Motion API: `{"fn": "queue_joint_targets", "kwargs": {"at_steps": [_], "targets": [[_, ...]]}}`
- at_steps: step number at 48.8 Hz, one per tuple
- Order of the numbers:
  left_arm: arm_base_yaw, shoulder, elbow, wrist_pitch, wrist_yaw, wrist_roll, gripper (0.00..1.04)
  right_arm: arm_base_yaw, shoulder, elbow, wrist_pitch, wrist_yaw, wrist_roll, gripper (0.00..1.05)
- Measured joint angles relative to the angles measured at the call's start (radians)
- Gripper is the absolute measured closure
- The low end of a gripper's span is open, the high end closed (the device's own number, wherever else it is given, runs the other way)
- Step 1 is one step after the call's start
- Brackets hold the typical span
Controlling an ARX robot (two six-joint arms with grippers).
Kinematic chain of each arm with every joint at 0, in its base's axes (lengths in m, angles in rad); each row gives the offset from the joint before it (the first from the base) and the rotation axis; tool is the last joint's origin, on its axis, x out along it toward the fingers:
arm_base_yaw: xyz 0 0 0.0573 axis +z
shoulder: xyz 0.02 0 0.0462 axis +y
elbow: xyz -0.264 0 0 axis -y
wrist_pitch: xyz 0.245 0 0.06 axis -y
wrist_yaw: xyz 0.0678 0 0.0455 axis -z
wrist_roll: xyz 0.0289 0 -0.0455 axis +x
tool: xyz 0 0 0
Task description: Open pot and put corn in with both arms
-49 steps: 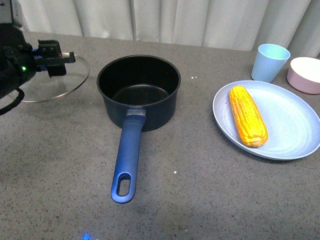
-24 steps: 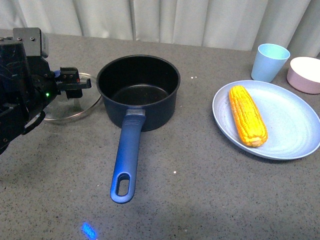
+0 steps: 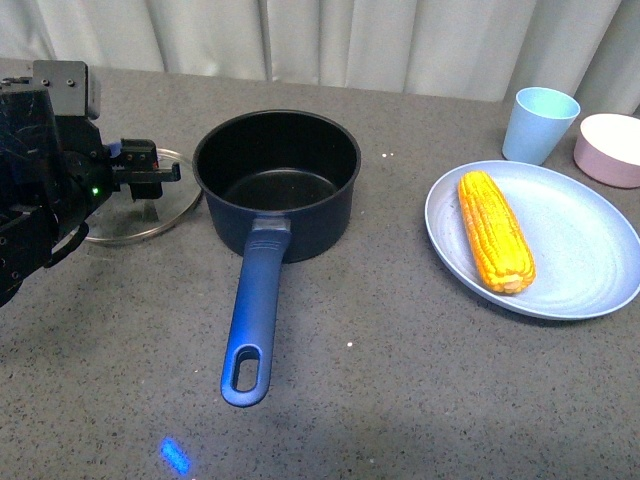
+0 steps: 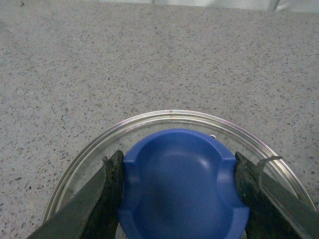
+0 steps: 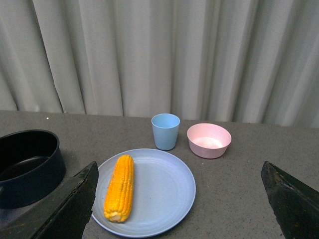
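The navy pot (image 3: 277, 180) stands open in the middle of the table, its long blue handle (image 3: 255, 310) pointing toward me; it also shows in the right wrist view (image 5: 27, 167). The corn (image 3: 495, 231) lies on a blue plate (image 3: 590, 250), also seen in the right wrist view as a corn cob (image 5: 119, 187). My left gripper (image 3: 140, 172) is shut on the blue knob (image 4: 182, 186) of the glass lid (image 3: 150, 215), which rests low at the table left of the pot. My right gripper (image 5: 179, 209) is open and empty, high and well back from the plate (image 5: 159, 184).
A light blue cup (image 3: 540, 124) and a pink bowl (image 3: 612, 148) stand behind the plate at the back right. A curtain hangs behind the table. A blue light spot (image 3: 175, 455) lies on the table near the front edge.
My left gripper carried the glass lid rightward and down to the table beside the pot, then stayed nearly still. The pot, corn and plate have not moved.
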Motion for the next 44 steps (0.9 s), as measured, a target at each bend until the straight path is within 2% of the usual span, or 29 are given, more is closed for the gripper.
{"fn": "queue_joint_targets", "kwargs": {"at_steps": [9,20,34,44], "targets": [[0.001,0.0,0.001,-0.009,-0.002,0.002,0.48,0.0,0.0,0.0,0.0,0.0,0.0,0.09],[0.002,-0.032,-0.021,-0.012,-0.016,-0.013,0.05,0.0,0.0,0.0,0.0,0.0,0.0,0.09],[0.005,-0.182,-0.11,-0.028,-0.025,-0.035,0.06,0.0,0.0,0.0,0.0,0.0,0.0,0.09],[0.018,-0.398,-0.314,-0.002,0.007,-0.027,0.06,0.0,0.0,0.0,0.0,0.0,0.0,0.09]]}}
